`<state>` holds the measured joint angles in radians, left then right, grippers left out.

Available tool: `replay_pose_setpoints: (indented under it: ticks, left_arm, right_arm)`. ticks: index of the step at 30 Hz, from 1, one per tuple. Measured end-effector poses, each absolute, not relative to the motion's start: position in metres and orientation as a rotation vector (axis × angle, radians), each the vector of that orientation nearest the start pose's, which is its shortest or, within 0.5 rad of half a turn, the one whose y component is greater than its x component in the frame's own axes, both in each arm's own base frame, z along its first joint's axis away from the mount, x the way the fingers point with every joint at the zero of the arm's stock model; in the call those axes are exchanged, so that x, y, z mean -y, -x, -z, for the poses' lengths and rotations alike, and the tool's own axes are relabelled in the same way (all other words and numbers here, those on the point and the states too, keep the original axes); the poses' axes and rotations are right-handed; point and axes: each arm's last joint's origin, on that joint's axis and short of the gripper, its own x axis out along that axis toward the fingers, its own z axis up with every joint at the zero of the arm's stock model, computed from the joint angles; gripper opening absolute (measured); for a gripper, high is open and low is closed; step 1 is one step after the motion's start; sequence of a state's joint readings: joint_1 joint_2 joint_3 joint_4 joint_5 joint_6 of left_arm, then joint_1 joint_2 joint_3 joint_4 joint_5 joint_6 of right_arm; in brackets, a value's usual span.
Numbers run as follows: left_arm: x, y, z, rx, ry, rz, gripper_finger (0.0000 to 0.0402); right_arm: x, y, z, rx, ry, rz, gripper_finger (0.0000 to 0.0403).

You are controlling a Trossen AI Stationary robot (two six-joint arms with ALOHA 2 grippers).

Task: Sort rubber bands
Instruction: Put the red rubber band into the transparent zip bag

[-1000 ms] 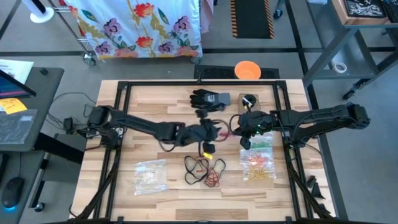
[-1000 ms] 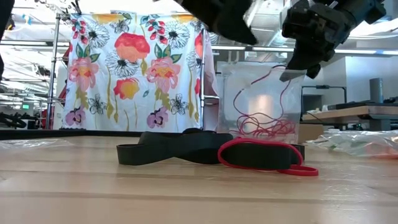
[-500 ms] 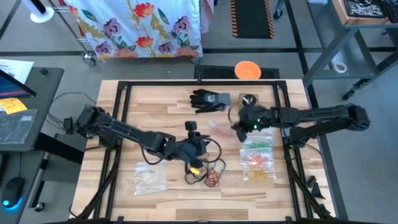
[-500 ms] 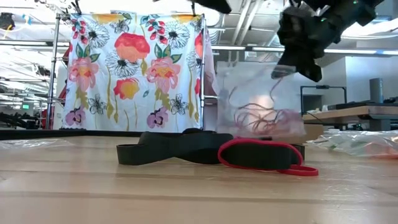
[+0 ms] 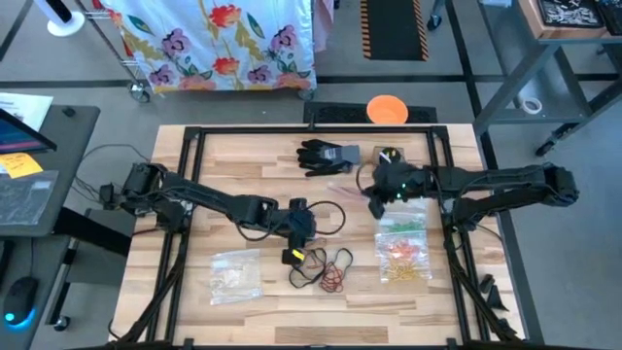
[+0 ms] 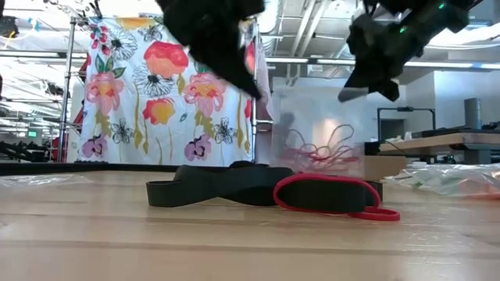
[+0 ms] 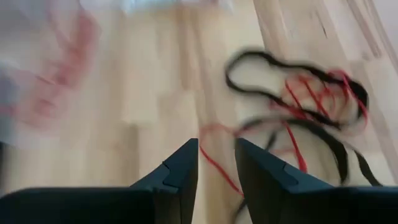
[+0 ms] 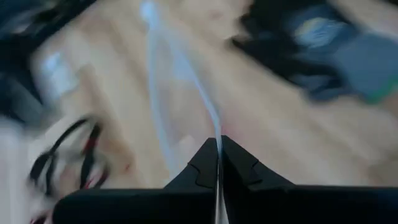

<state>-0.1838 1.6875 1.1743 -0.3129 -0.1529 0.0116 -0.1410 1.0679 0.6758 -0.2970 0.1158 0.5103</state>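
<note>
Loose rubber bands, red and black, lie in a tangle near the table's front middle; the low view shows a black band and a red band close up. My left gripper hovers just left of the tangle, pointing down and forward, its fingers slightly apart with nothing gripped. My right gripper is at mid-table, shut on a clear plastic bag with red bands in its bottom. My right gripper pinches a thin edge of the clear bag between its two fingertips, slanting down from the table's right. The bag hangs below the fingers, with red bands gathered low inside. I cannot tell whether its lower end touches the table.
A black glove lies at the far middle. A clear bag of pale bands lies front left. A bag of orange and green bands lies front right. The table's black frame runs around the edges.
My left gripper has drawn back from the bag, gone toward the table's near edge and down, and tipped toward the loose tangle. The bag in my right gripper has swung toward the table's left, and the red bands inside have shifted.
</note>
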Motion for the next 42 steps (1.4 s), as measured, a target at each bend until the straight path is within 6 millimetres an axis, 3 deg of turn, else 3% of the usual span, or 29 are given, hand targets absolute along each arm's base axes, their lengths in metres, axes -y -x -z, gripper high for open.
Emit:
replay_pose_setpoints:
  ticks: [4, 7, 11, 14, 20, 25, 30, 35, 39, 42]
  left_arm:
    - [0.054, -0.346, -0.205, -0.865, -0.035, 0.107, 0.0104]
    - [0.055, -0.345, -0.189, -0.829, 0.016, 0.165, 0.0104]
    - [0.075, -0.348, -0.17, -0.779, -0.032, 0.241, 0.0104]
    - [0.078, -0.348, -0.153, -0.864, -0.109, 0.214, 0.0104]
    - [0.079, -0.357, -0.168, -0.807, -0.145, 0.164, 0.0104]
    - [0.093, -0.36, -0.177, -0.781, -0.192, 0.266, 0.0104]
    - [0.096, -0.357, -0.174, -0.826, -0.105, 0.293, 0.0104]
    - [0.089, -0.359, -0.174, -0.843, 0.03, 0.187, 0.0104]
    - [0.091, -0.359, -0.173, -0.84, 0.023, 0.192, 0.0104]
    - [0.093, -0.363, -0.161, -0.852, 0.017, 0.208, 0.0104]
  right_arm:
    - [0.039, -0.213, -0.235, -0.631, -0.379, 0.422, 0.0011]
    - [0.041, -0.212, -0.235, -0.626, -0.41, 0.439, 0.0011]
    - [0.04, -0.212, -0.235, -0.625, -0.419, 0.433, 0.0011]
    - [0.041, -0.213, -0.235, -0.62, -0.421, 0.436, 0.0011]
    - [0.039, -0.212, -0.234, -0.64, -0.42, 0.433, 0.0011]
    - [0.039, -0.212, -0.234, -0.64, -0.421, 0.425, 0.0011]
    - [0.039, -0.212, -0.233, -0.645, -0.421, 0.425, 0.0011]
    - [0.039, -0.212, -0.233, -0.644, -0.425, 0.428, 0.0011]
    - [0.039, -0.212, -0.233, -0.643, -0.436, 0.431, 0.0011]
    - [0.039, -0.212, -0.233, -0.643, -0.436, 0.432, 0.0011]
